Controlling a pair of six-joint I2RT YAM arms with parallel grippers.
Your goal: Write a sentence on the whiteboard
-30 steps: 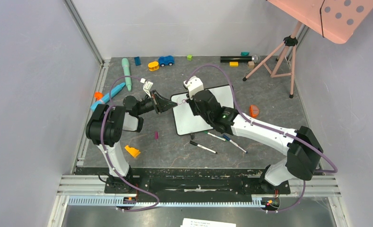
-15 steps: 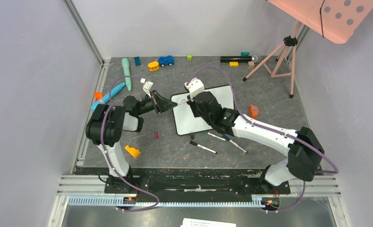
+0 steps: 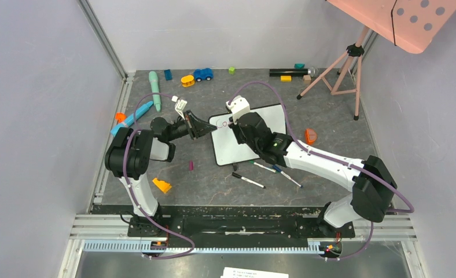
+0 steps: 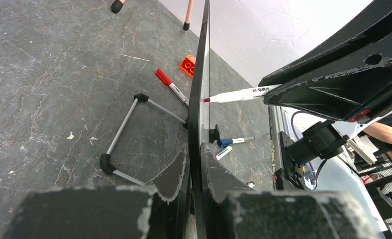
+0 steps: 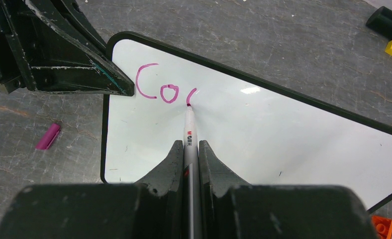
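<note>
Pale lilac walls close in a dark grey, marbled table. At 2 o'clock a pink tripod stand carries a perforated pink panel, which the frame's top edge cuts off.

The whiteboard stands mid-table. The left gripper comes in from 9 o'clock, its jaws pinched on the board's left rim. The right gripper reaches in from 4 o'clock, jaws tight around a white marker. The marker's tip sits at the foot of a fresh stroke.

The sentence so far reads "Co" plus that stroke, in pink, at the board's upper left corner.

Three loose markers lie at 6 o'clock of the board, and a pink cap lies at 8 o'clock.

From above, the right arm hides the board's middle and the writing is barely legible. The left wrist view sees the board edge-on, its face unreadable.
</note>
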